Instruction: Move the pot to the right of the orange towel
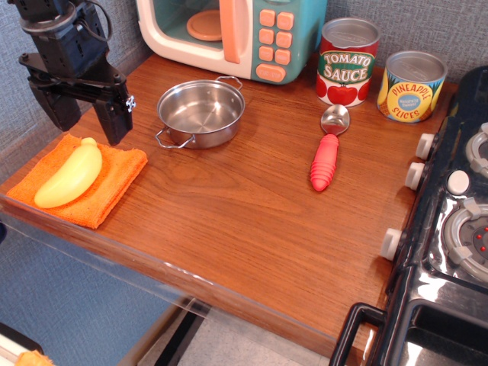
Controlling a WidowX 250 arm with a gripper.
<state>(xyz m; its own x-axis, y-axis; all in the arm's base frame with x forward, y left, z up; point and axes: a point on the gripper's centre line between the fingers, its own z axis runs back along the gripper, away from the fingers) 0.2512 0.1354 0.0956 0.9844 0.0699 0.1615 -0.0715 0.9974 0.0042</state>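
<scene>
The gripper (85,114) hung with fingers spread, empty, just above the far edge of the orange towel (107,187), where a yellow banana (70,175) lay. The pot (200,113) sat at its three o'clock, clear of the towel, near its far right corner.

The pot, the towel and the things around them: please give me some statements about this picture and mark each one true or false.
1. A banana lies on the towel. True.
2. The pot holds the spoon. False: the pot is empty; the spoon lies on the table, right of it.
3. The gripper holds the pot. False: it is open and empty, above the towel.
4. Two cans stand at the back. True: tomato sauce and pineapple slices.
</scene>
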